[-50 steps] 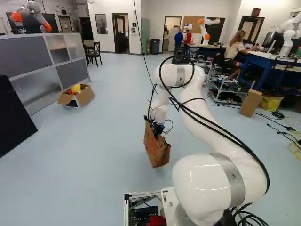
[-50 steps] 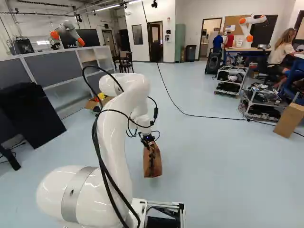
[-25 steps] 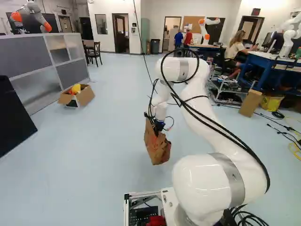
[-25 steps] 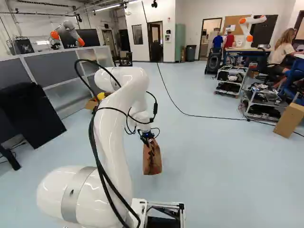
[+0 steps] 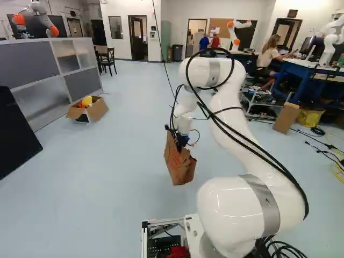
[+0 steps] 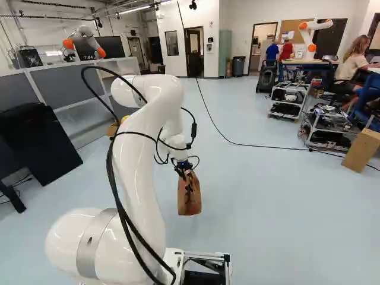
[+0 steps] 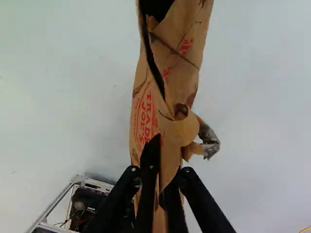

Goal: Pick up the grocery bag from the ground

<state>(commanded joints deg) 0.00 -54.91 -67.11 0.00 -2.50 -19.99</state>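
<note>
My gripper [image 5: 183, 142] points down at the middle of the left base view, shut on the top edge of the brown paper grocery bag [image 5: 180, 165]. In the right base view the bag [image 6: 189, 199] hangs tilted below the gripper [image 6: 185, 168]. The wrist view has the gripper [image 7: 160, 167] with crumpled paper pinched between its two black fingers. Ahead of them stretches the bag [image 7: 182, 73], its rim creased and folded, with a torn curl of paper beside the fingertips. The fingers' pads are hidden.
An open cardboard box [image 5: 97, 109] with yellow and orange things sits by the grey partition [image 5: 27, 64]. A black panel [image 6: 38, 142] leans at the left. Carts [image 6: 326, 127] and a cardboard block [image 6: 361, 149] stand at the right. Another robot [image 6: 86, 40] is beyond the partition.
The arm has moved straight up a little, its elbow shifting, and the bag has risen slightly with the gripper. The base has not moved.
</note>
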